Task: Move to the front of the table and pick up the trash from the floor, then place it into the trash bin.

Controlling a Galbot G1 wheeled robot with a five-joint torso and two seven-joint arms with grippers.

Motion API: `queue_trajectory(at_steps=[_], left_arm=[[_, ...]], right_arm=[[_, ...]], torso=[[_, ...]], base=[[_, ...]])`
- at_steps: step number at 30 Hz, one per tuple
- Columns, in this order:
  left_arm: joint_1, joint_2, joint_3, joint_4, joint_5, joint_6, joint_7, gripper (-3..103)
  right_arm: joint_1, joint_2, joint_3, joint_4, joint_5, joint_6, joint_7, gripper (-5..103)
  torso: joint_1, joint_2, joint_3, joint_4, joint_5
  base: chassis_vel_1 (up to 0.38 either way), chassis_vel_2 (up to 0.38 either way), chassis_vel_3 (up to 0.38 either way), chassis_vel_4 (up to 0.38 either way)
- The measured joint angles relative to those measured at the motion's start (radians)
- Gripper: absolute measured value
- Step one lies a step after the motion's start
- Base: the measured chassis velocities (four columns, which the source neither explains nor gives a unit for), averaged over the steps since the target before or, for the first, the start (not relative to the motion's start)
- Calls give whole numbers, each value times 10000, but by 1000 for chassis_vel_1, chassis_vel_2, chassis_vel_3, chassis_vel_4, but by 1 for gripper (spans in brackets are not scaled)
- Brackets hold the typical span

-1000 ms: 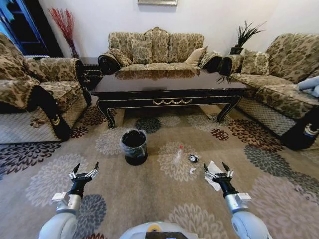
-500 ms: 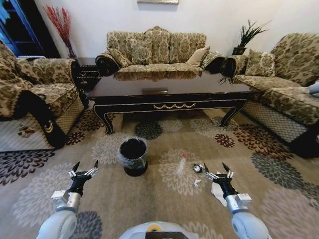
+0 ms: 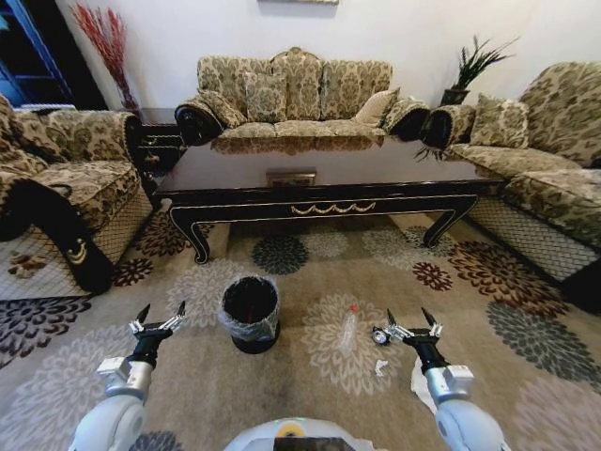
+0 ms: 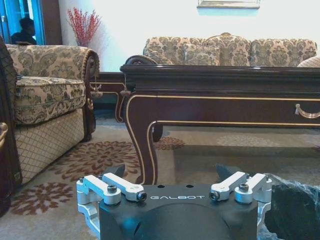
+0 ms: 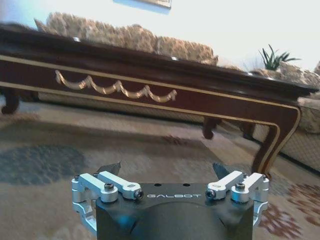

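The dark glossy table (image 3: 394,169) stands ahead of me, with a gold ornament on its front rail. On the patterned floor (image 3: 282,385) in front of it sits the black trash bin (image 3: 250,313) with its bag liner. The trash lies right of the bin: a clear bottle (image 3: 349,326), a small round piece (image 3: 379,335), a white paper bit (image 3: 379,367) and a larger white paper (image 3: 419,387) partly behind my right arm. My left gripper (image 3: 160,315) hangs open left of the bin. My right gripper (image 3: 413,321) hangs open just right of the round piece. Both are empty.
Sofas surround the table: one behind it (image 3: 296,94), an armchair (image 3: 66,188) on the left, another sofa (image 3: 545,160) on the right. The left wrist view shows the table leg (image 4: 147,145) and the bin's bag (image 4: 295,205) beside my open left gripper (image 4: 170,172).
The whole view has shifted: the camera has come closer to the table, and the bin and trash now lie nearer to me. Both arms hold the same pose, open.
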Motion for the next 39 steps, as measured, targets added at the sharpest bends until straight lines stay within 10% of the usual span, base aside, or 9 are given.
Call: queue_trajectory(at_steps=[12,39], left_arm=[[128,-119,-47,25,-183,78,-72,100],[-243,-54,-28,607,-360,80,-124,100]], right_arm=[[1372,-525,-87,-3636,1181,-786,393,100],[3286,-415,-911,-7706,261,-997,703,100]], torso=[[0,1,0,-1,3],[0,1,0,0,2]], base=[[0,0,0,0],[0,0,0,0]])
